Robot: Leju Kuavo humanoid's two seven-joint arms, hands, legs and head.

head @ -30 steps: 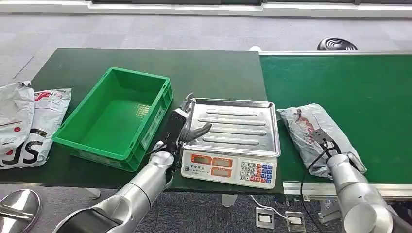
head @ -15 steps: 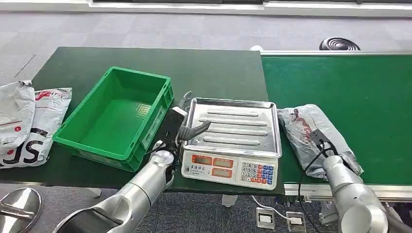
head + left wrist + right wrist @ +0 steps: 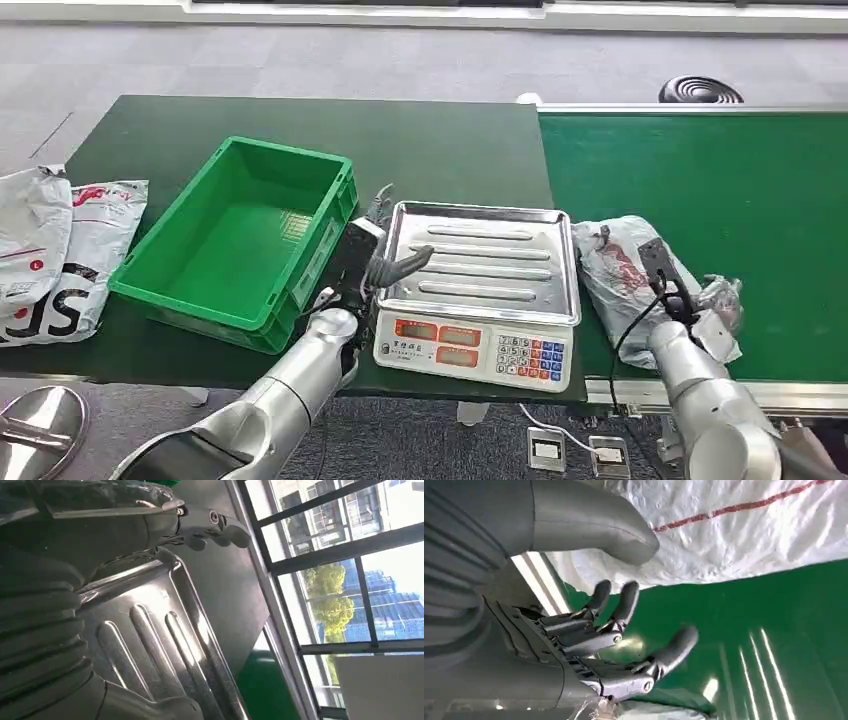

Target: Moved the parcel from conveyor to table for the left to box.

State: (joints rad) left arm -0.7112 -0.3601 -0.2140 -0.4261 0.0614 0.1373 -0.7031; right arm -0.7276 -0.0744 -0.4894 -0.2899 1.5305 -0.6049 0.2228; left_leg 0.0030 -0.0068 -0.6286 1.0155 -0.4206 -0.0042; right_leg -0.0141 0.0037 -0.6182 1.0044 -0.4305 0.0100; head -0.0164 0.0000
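The parcel (image 3: pixel 612 268), a crumpled white and grey mailer bag with red print, lies on the green conveyor (image 3: pixel 700 150) just right of the scale. My right hand (image 3: pixel 668 288) is open at its near end, which is bunched up and raised off the belt. In the right wrist view the thumb lies against the parcel (image 3: pixel 749 525) and the fingers (image 3: pixel 624 605) curl beneath, over the belt. My left hand (image 3: pixel 378 265) rests open at the left rim of the scale's steel tray (image 3: pixel 480 211), thumb over the tray. The left wrist view shows its fingers (image 3: pixel 210 522) apart above the tray (image 3: pixel 150 630).
An empty green crate (image 3: pixel 310 265) stands on the dark green table (image 3: pixel 300 120), left of the scale (image 3: pixel 470 350). Two more mailer bags (image 3: pixel 50 250) lie at the table's left edge. A cable runs along my right forearm.
The camera has shifted slightly. My right hand has worked into the parcel's near end, which has crumpled and lifted, and the parcel has stayed about where it was. The left hand has stayed put.
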